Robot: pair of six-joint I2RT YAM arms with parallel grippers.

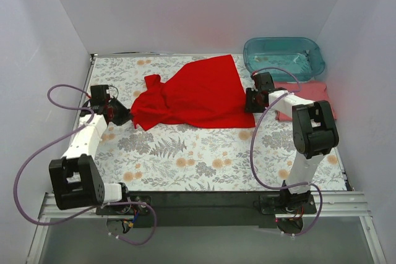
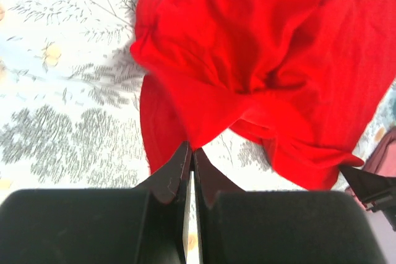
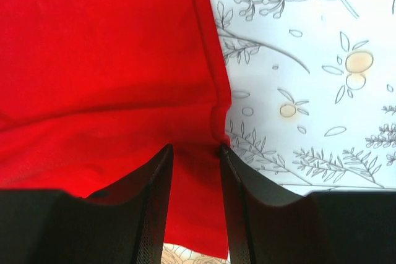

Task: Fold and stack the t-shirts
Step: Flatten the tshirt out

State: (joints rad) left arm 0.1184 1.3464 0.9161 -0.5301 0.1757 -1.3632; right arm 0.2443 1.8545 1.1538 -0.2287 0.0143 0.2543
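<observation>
Red shirt (image 1: 192, 94) lies crumpled on counter (image 1: 198, 159), unfolded. Pink shirt (image 1: 314, 91) already folded, far right. Left hand (image 1: 122, 114) clenched at red corner, catch unclear; right hand (image 1: 250, 101) part open, straddling the hem. Fold and stack remain.

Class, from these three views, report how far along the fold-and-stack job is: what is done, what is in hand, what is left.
Done: the pink shirt lies folded flat beside the teal tub. In hand: the red shirt is crumpled and unfolded. The left gripper looks pinched on its corner, and the right gripper stands open astride its hem. Left: fold the red shirt and stack the two.
</observation>
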